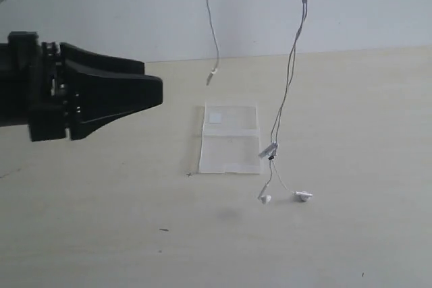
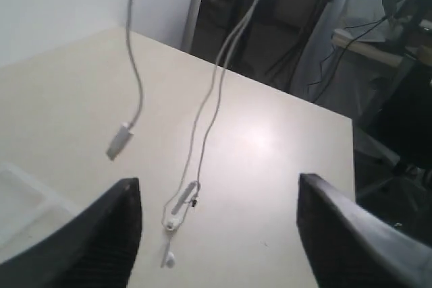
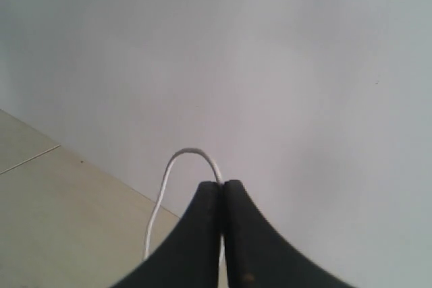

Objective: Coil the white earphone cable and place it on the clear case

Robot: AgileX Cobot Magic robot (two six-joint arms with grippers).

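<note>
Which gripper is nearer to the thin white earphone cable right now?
Right. The right gripper has its fingers shut on the thin white earphone cable; the left gripper is open, apart from the hanging strands.

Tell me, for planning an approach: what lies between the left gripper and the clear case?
In the exterior view, only bare table separates the left gripper and the clear case; the plug of the earphone cable hangs nearby.

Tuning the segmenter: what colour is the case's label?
White; the label shows best in the exterior view, on the case.
</note>
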